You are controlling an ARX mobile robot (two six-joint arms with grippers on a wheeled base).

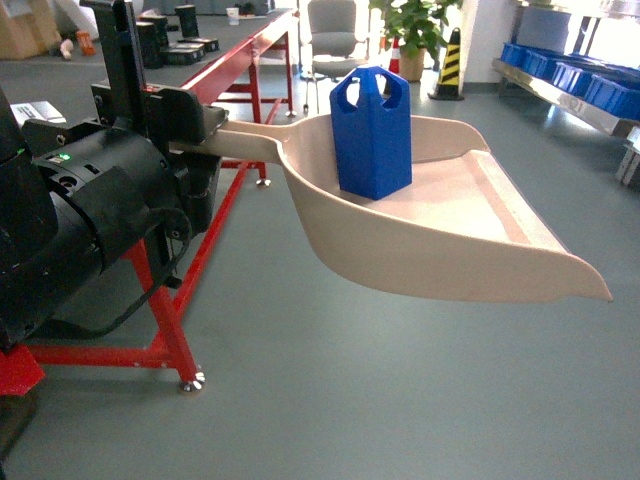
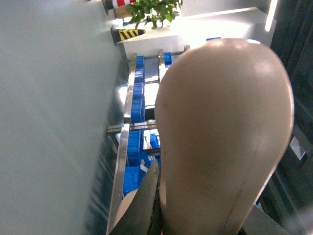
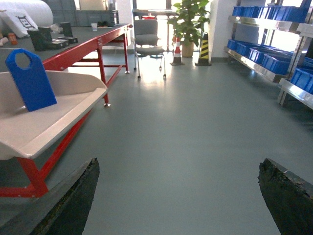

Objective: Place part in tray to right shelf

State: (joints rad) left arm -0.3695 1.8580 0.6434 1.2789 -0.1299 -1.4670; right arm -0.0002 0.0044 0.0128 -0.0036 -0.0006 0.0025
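The left tool (image 1: 205,125) pinches the handle of the pale beige dustpan-shaped plastic tray (image 1: 470,250), held above the floor. The bright-blue peaked plastic part (image 1: 372,135) stands upright in it. The right tool (image 3: 178,196) is spread, holding nothing.

Head cam looks forward-down, close on tray (image 1: 440,240). Left wrist cam hugs tray's underside (image 2: 225,137). Right wrist cam faces floor (image 3: 186,137), tray far left; all share shelf (image 1: 570,100).

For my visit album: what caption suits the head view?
Blue part standing upright in the beige tray, carried above the floor toward the right shelf.
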